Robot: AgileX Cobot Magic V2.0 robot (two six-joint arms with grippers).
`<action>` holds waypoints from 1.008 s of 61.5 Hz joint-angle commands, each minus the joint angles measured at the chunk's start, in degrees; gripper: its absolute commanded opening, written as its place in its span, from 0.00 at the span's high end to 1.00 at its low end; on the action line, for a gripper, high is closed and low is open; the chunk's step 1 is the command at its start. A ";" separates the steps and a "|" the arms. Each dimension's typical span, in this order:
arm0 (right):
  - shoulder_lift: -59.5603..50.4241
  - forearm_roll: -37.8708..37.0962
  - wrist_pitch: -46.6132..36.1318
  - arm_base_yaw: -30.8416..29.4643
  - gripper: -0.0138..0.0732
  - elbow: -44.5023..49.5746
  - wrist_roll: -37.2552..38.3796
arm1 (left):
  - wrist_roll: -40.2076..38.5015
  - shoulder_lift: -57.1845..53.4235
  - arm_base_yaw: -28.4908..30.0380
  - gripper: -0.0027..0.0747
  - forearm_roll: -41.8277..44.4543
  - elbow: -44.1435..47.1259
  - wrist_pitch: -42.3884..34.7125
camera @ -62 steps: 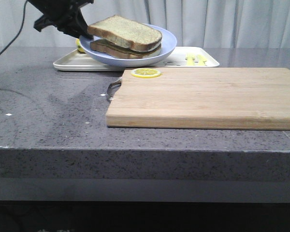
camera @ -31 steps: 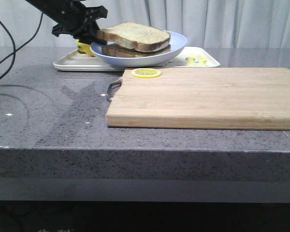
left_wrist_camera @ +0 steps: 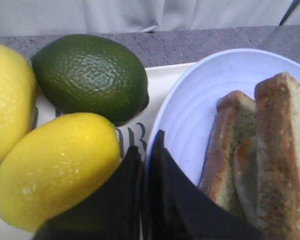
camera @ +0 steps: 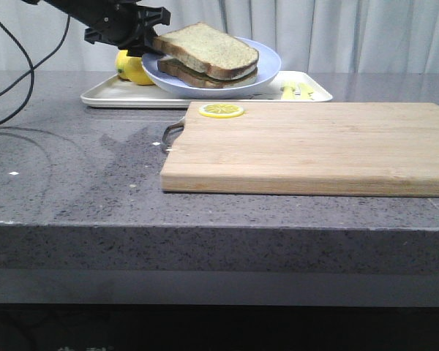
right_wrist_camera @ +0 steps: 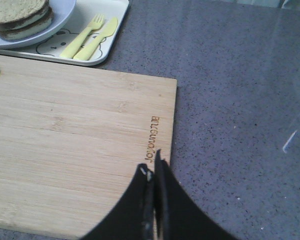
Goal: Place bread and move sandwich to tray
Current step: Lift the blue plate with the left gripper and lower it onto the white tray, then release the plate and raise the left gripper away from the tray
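My left gripper [camera: 148, 44] is shut on the near-left rim of the light-blue plate [camera: 267, 67] and holds it tilted over the white tray [camera: 106, 93]. In the left wrist view the jaws [left_wrist_camera: 147, 150] pinch the plate's rim [left_wrist_camera: 190, 115]. The sandwich [camera: 205, 69] lies on the plate with the thick bread slice [camera: 205, 45] on top; the egg is hidden. Both slices show edge-on in the left wrist view [left_wrist_camera: 282, 150]. My right gripper [right_wrist_camera: 152, 167] is shut and empty above the right end of the cutting board [right_wrist_camera: 75, 140]. It is out of the front view.
Two lemons [left_wrist_camera: 55, 165] and a green lime [left_wrist_camera: 90, 75] lie on the tray's left part, close to the left fingers. A lemon slice [camera: 220, 110] sits on the wooden cutting board [camera: 314, 146]. The tray's right end carries a yellow-green fork and knife.
My left gripper has carried the plate with the sandwich to the right, over the tray. A lemon behind the arm has come into view. The cutting board and lemon slice have not moved.
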 commanded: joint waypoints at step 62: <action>0.25 0.02 -4.92 -0.22 0.97 -1.62 -0.14 | 2.55 -1.52 1.75 0.60 -3.44 -10.38 2.83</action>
